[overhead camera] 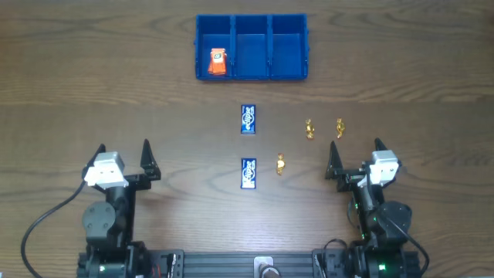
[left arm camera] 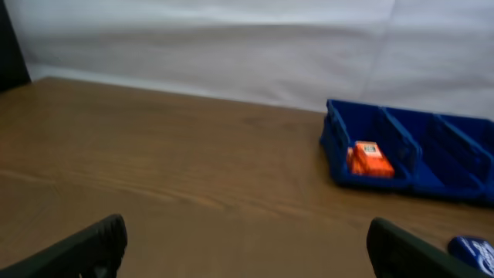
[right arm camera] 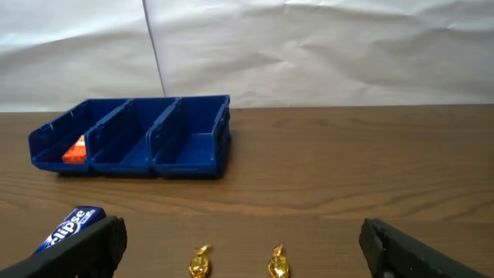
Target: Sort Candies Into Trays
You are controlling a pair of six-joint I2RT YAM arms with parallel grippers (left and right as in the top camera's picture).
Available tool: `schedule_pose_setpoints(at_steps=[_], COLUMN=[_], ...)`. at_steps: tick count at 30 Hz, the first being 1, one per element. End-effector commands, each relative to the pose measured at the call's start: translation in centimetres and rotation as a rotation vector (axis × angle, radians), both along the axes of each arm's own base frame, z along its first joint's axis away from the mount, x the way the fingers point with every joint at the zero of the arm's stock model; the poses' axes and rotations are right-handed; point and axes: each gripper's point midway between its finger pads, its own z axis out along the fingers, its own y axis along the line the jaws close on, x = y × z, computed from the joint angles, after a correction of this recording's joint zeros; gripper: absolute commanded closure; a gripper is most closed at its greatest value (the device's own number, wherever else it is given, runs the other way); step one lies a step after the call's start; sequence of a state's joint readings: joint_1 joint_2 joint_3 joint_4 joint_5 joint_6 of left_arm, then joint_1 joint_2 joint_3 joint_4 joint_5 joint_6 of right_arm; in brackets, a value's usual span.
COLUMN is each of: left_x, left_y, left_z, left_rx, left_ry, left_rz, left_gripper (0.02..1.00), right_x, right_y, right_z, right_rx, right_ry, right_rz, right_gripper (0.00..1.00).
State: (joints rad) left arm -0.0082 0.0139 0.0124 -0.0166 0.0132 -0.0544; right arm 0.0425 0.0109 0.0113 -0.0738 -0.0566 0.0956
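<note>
Tabletop (overhead camera: 116, 93); three gold candies (overhead camera: 309, 129); two blue candies (overhead camera: 248, 119); one orange candy (overhead camera: 218, 62)

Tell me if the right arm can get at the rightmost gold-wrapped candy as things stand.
Probably yes: the small gold-wrapped candy lies on the bare wooden table just ahead of the open right gripper, with nothing between them.

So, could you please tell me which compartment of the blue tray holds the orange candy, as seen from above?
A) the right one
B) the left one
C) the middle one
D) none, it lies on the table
B: in the top view the orange candy lies inside the leftmost compartment of the blue tray, on the left arm's side.
</note>
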Motion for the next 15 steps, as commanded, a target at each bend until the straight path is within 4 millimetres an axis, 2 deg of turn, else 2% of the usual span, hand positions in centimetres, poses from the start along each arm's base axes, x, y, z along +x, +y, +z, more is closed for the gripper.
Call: schedule_pose_setpoints(at_steps=[1,15], left_x=[-0.2,-0.2], left_y=[-0.07,-0.07], left_z=[-1.82,-1.83], left_rx=[0.005,0.005], left_ry=[0.069,0.069], left_rz=[-0.007,-0.007], left_gripper=[0.02,0.02], right_x=[-0.02,0.02], right_y=[0.08,-0.1], right_z=[-0.1,0.23], right_rx=[0.009,0.008], right_ry=[0.001,-0.013], right_rz=[0.004,-0.006], right_gripper=[0.003,0.003])
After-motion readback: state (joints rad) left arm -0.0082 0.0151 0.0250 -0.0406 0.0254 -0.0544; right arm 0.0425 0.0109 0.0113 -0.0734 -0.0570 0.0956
